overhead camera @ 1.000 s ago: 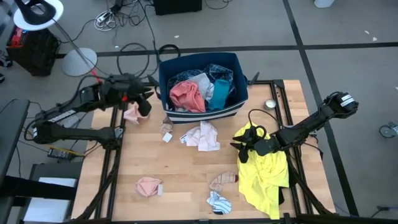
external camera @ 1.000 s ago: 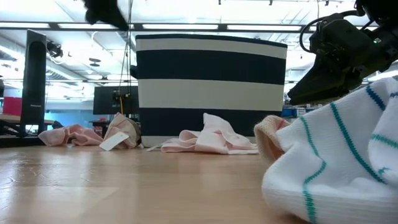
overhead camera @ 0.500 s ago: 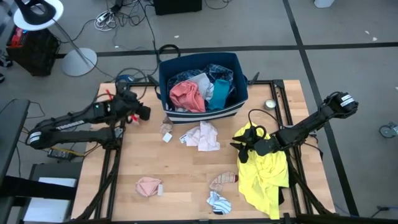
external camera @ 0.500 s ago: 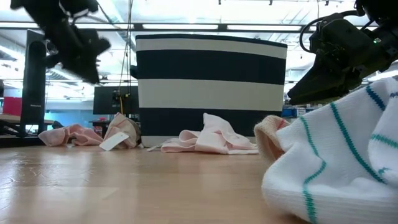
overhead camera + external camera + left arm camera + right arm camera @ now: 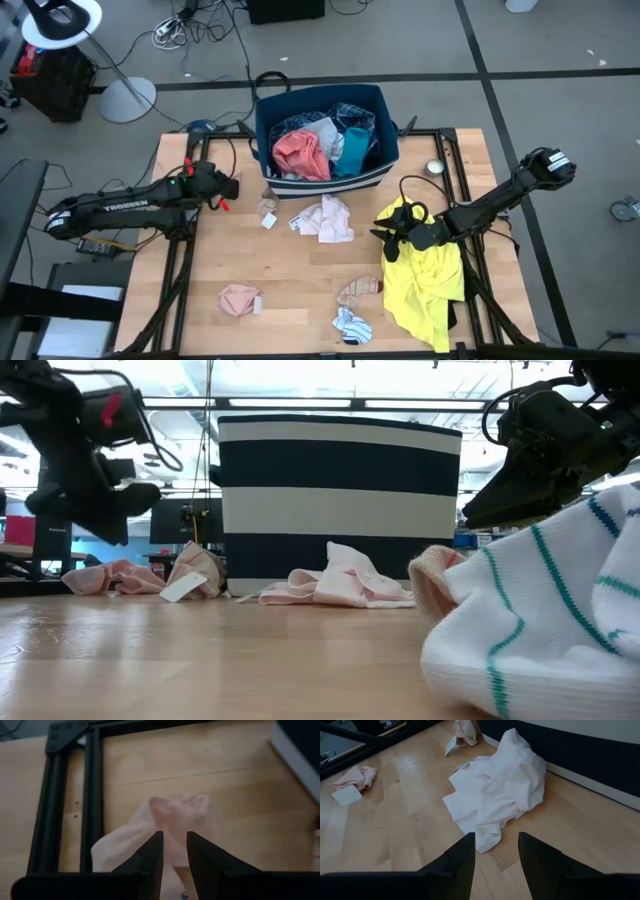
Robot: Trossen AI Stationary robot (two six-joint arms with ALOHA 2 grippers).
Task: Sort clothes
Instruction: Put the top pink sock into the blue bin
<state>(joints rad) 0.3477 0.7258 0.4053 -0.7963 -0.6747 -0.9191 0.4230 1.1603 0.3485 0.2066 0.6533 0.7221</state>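
**Laundry sort: left tool moving over a pink piece, right one idle on the yellow shirt**

So the left tool (image 5: 228, 186) hung low over the far-left part of the bench (image 5: 290, 275), just left of the navy bin (image 5: 327, 165). Its wrist view showed a pale pink garment (image 5: 172, 822) lying flat on the wood right under the fingertips (image 5: 153, 851), which stood only a narrow gap apart with nothing between them. Not gripping anything as far as I could see.

The right tool (image 5: 388, 243) sat at the top edge of the yellow shirt (image 5: 427, 280) on the right side of the bench, fingers spread and empty, aimed at the crumpled white-pink piece (image 5: 495, 787) in front of the bin.

Inside the bin were a coral-pink garment (image 5: 302, 152), something teal and a dark patterned piece. Loose on the bench: a small beige piece with a tag (image 5: 268, 210) near the bin's left corner, a folded pink piece (image 5: 238, 298) near the front left, a tan striped one (image 5: 360, 290) and a white sock with teal stripes (image 5: 351, 324) near the front edge.
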